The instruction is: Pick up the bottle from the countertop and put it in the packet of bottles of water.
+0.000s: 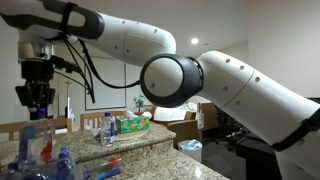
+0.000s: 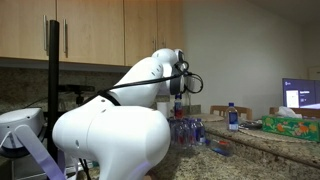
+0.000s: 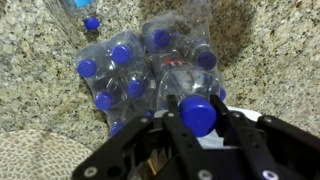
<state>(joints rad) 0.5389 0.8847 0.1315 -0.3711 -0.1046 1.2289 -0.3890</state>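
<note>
In the wrist view my gripper [image 3: 197, 118] is shut on a clear water bottle with a blue cap [image 3: 197, 112], one finger on each side of its neck. It holds the bottle directly over the plastic-wrapped packet of blue-capped water bottles [image 3: 135, 62], at the packet's near edge. In both exterior views the gripper [image 1: 38, 98] [image 2: 178, 100] hangs just above the packet [image 1: 35, 150] [image 2: 186, 130] on the granite countertop [image 1: 140, 155]. The held bottle's body is visible beyond the fingers.
A loose bottle lies beyond the packet [image 3: 85, 15]. Another bottle stands on the counter [image 1: 107, 128] [image 2: 232, 115] beside a green tissue box [image 1: 130, 124] [image 2: 290, 122]. Small items lie by the packet [image 2: 220, 147]. A lit monitor [image 2: 300, 95] and wooden cabinets [image 2: 110, 30] stand behind.
</note>
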